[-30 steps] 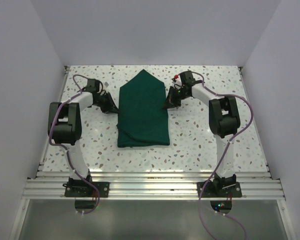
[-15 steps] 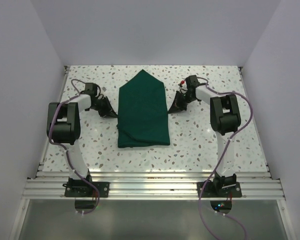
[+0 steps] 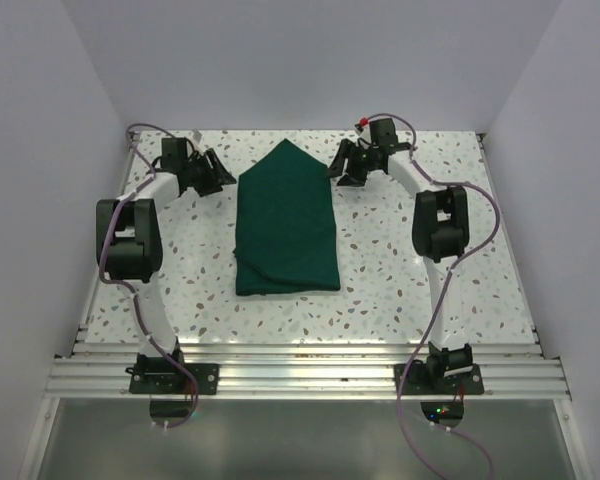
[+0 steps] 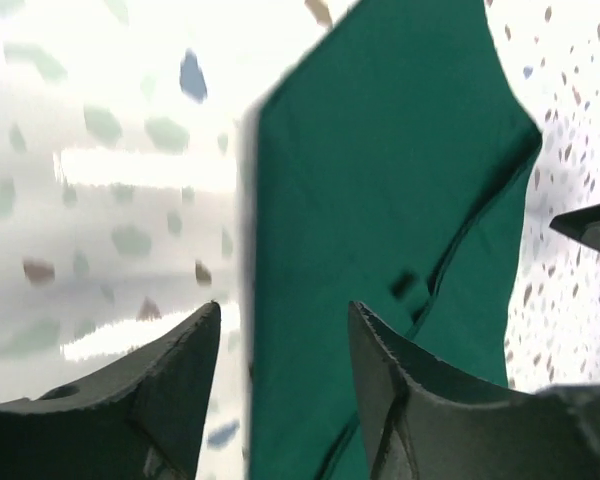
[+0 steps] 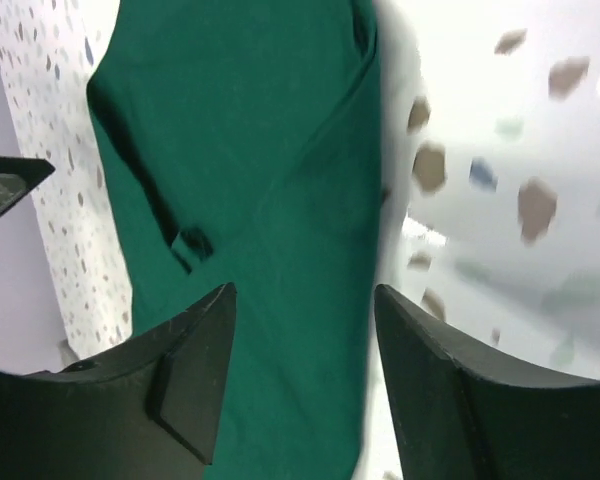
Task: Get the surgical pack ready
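The surgical pack is a dark green drape folded into a long bundle with a pointed far end, lying flat mid-table. My left gripper hangs at its far left corner and my right gripper at its far right corner. The left wrist view has the left gripper open above the drape's left edge, nothing between its fingers. In the right wrist view the right gripper also stands open, over the drape's right edge. Each wrist view catches a tip of the other gripper beyond the fabric.
The drape lies on a speckled white tabletop, closed in by plain walls at the back and on both sides. An aluminium rail with both arm bases runs along the near edge.
Both grippers were shut at the drape's side edges. They have opened, let go of the fabric and moved toward the far end, lifting a little.
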